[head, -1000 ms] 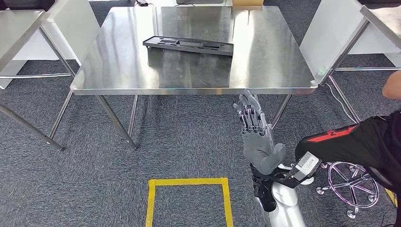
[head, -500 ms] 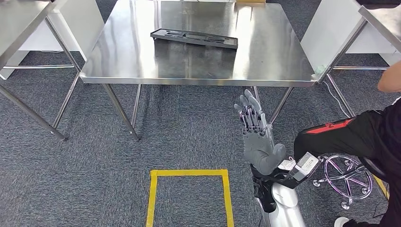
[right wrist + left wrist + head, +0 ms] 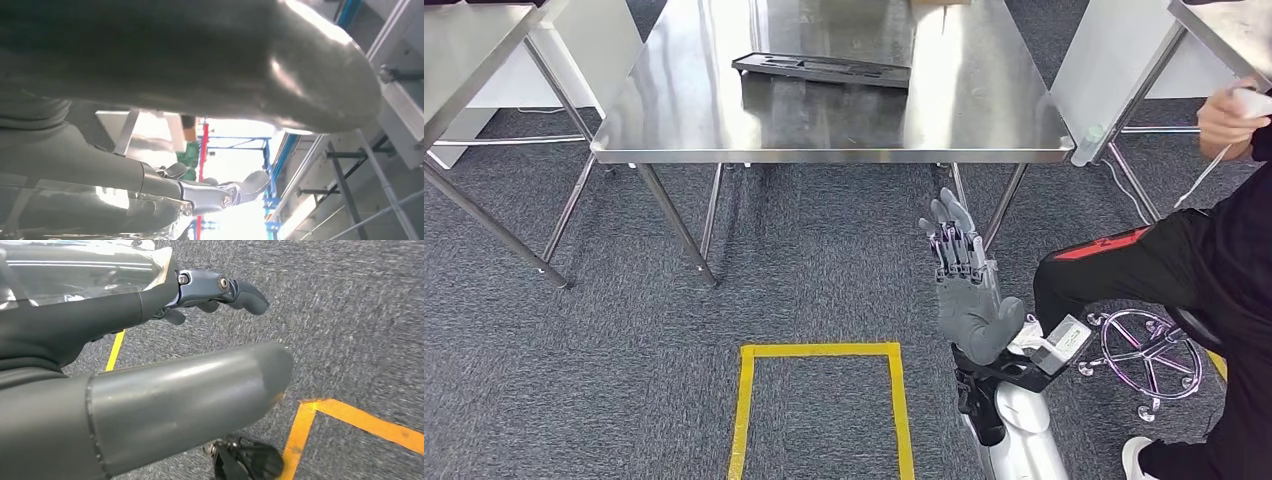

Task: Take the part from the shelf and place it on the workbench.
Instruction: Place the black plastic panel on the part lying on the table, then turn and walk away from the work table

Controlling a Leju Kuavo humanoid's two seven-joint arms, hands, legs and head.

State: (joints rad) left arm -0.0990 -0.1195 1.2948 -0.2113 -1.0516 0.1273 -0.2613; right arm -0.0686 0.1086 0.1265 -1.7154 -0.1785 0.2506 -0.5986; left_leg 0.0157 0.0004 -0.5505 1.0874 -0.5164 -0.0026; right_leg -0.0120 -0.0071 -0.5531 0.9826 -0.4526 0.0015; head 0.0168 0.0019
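Lying flat on the far half of the steel desk (image 3: 844,130), the part (image 3: 821,69) is a long, black, shallow moulded frame with rectangular recesses, its long side roughly parallel to the desk's near edge. The desk top is brushed, mirror-bright metal on thin tubular legs, with similar desks (image 3: 464,50) to either side. Nearer the robot, the right hand (image 3: 964,290) is raised fingers-up over the carpet, well apart from the part — its grey ribbed palm and thick thumb are matte plastic, the darker fingers (image 3: 952,235) straight and slightly apart, holding nothing. In the left wrist view the left hand (image 3: 150,365) points down at the carpet, its fingers (image 3: 235,290) extended and empty. The floor is speckled grey carpet (image 3: 574,380) marked with a yellow tape rectangle (image 3: 819,352). A seated person (image 3: 1204,270) in black clothing is at the right, beside a chrome chair base (image 3: 1149,355).
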